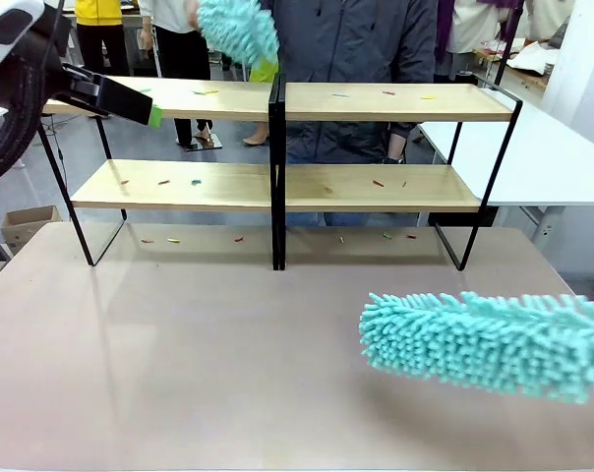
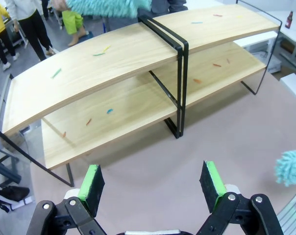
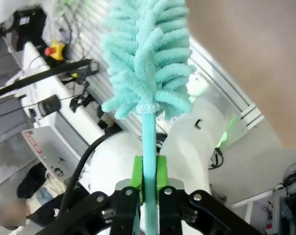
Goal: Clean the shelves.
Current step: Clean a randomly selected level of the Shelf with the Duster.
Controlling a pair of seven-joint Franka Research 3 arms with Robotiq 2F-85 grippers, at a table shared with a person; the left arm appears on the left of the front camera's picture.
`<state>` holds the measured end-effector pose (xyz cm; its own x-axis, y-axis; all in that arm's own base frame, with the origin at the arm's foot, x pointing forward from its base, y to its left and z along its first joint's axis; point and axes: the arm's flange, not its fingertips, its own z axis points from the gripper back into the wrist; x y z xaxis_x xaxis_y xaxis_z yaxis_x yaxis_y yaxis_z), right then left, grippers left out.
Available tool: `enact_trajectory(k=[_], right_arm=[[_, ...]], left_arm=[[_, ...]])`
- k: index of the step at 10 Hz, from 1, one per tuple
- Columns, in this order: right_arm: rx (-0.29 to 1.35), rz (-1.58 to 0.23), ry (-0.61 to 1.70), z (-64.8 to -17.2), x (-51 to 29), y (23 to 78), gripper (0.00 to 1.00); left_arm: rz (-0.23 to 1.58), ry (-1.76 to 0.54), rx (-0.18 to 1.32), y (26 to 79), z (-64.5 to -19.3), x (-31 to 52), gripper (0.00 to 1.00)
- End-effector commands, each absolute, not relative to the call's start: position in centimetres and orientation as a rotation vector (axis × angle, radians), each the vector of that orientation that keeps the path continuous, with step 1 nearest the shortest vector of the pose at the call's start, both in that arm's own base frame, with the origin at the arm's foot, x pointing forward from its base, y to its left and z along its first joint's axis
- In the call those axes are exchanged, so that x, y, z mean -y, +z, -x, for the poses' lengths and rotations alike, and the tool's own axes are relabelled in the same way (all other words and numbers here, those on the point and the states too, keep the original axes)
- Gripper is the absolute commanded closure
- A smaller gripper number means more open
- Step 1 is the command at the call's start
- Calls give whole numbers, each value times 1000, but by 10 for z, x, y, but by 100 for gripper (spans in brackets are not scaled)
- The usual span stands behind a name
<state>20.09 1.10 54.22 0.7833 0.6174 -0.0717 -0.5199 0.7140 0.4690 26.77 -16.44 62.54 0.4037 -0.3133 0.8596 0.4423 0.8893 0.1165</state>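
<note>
The beige bench (image 1: pixel 179 374) is spanned at its far side by the shelves (image 1: pixel 376 187), and small coloured scraps (image 1: pixel 195 181) are scattered over both wooden tiers. A teal duster (image 1: pixel 494 344) is held low over the bench's right part, its handle clamped tightly between the right fingers (image 3: pixel 137 176). The left fingers (image 2: pixel 91 183) are spread wide and empty, raised near the upper board's left end.
</note>
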Motion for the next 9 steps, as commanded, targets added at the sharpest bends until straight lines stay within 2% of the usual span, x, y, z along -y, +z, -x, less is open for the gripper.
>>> enact_trajectory(k=[1,5,7,8,9], right_arm=[[-222,-458,566,-250,-30,513,88],[-12,-572,496,-311,-84,446,88],[-135,-592,457,-323,-97,426,88],[-57,-575,475,-317,-78,444,88],[-57,-575,475,-317,-78,444,88]], left_arm=[[140,-480,1060,623,-267,163,0],[140,-480,1060,623,-267,163,0],[140,-480,1060,623,-267,163,0],[140,-480,1060,623,-267,163,0],[140,-480,1060,623,-267,163,0]])
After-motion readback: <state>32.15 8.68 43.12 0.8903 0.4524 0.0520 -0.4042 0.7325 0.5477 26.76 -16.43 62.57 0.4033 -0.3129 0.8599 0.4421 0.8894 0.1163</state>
